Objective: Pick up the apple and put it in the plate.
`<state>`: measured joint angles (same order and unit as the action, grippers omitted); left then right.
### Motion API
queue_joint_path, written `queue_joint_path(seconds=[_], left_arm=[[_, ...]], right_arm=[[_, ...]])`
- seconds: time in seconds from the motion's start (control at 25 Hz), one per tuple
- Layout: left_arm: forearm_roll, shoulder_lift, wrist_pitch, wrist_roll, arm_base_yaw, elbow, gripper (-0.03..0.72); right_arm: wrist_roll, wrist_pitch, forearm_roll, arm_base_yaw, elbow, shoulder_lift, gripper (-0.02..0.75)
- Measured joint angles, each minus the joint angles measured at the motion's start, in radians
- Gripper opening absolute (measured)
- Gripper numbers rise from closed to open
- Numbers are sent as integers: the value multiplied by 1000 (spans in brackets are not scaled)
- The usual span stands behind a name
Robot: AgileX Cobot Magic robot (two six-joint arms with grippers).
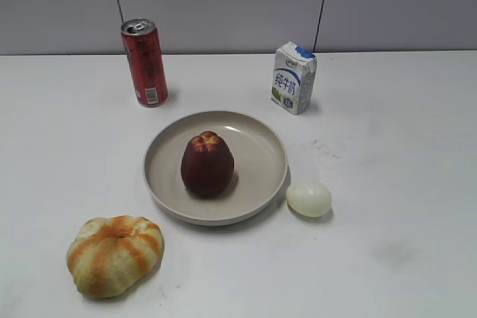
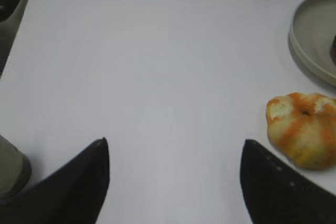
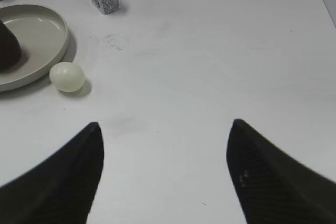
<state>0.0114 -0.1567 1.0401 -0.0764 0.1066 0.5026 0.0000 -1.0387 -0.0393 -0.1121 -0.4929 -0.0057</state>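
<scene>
The dark maroon apple [image 1: 206, 164] stands upright inside the beige plate [image 1: 257, 150] at the middle of the table. Its edge shows in the right wrist view [image 3: 8, 45], on the plate [image 3: 42, 30]. The plate's rim also shows in the left wrist view [image 2: 310, 35]. My left gripper [image 2: 176, 145] is open and empty over bare table, left of the plate. My right gripper [image 3: 165, 127] is open and empty over bare table, right of the plate. Neither gripper shows in the exterior view.
A striped orange-yellow bun [image 1: 114, 254] lies at the front left. A pale egg [image 1: 308, 198] lies against the plate's right side. A red can [image 1: 144, 62] and a small milk carton [image 1: 294, 77] stand behind the plate. The table's left edge [image 2: 13, 30] shows in the left wrist view.
</scene>
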Motion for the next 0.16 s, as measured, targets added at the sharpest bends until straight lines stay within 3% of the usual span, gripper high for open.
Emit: queue_joint_path(seconds=[0.16], left_arm=[[0, 93, 0, 0, -4, 0, 589]], right_arm=[[0, 0, 0, 0, 0, 0, 585]])
